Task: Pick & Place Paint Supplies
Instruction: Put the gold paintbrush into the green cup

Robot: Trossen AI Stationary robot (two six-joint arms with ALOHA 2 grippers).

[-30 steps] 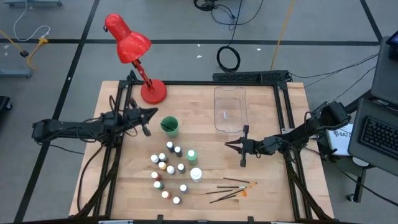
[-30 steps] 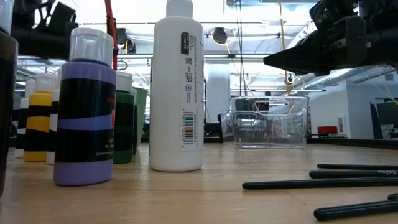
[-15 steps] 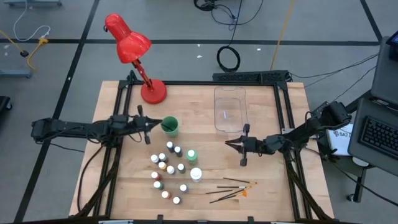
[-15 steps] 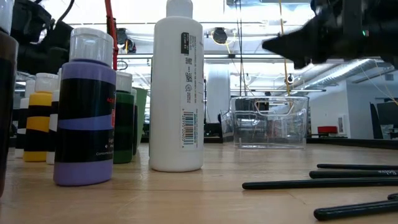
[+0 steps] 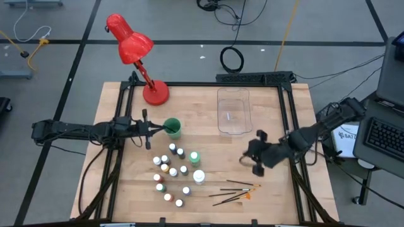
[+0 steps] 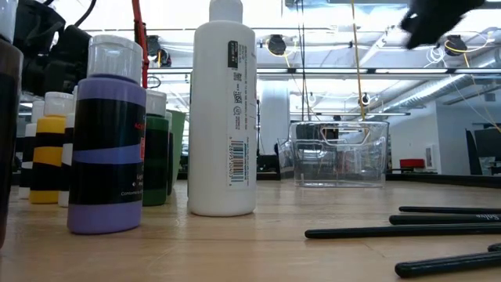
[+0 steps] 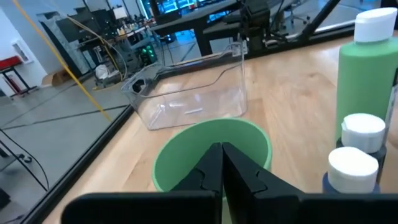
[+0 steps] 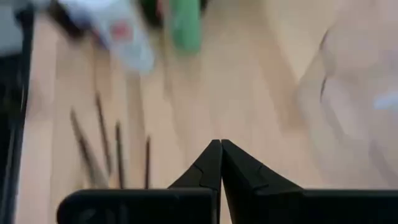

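A: Wooden table (image 5: 271,189), pale planks in a black frame, with both dark arms reaching in from the sides. What stands on it?

B: At the far edge a red desk lamp (image 5: 136,53) on its round base. Nearer the middle of that edge lies the clear plastic bin (image 5: 233,111), with nothing in it that I can see.

A: And the arms?

B: The left gripper (image 5: 159,129) hangs level just beside the green cup (image 5: 172,128), its tips at the cup's rim. Its jaws are pressed together and hold nothing. The right gripper (image 5: 243,160) is tilted over bare wood, between the bin and the brushes. Its jaws are also closed tight and empty.

A: Where are the paint supplies?

B: All on the table, none in the bin. The green bottle (image 5: 194,157) stands upright near the centre, and the white bottle (image 5: 199,177) is just in front of it, towards the near edge. To their left the tiny white-capped paint bottles (image 5: 169,174) stand in a loose cluster, upright. The low view shows a purple one (image 6: 107,141) and a yellow one (image 6: 48,160) among them.

A: The brushes?

B: The thin dark paintbrushes (image 5: 237,192) lie flat near the near edge, right of the white bottle, fanned roughly side by side.
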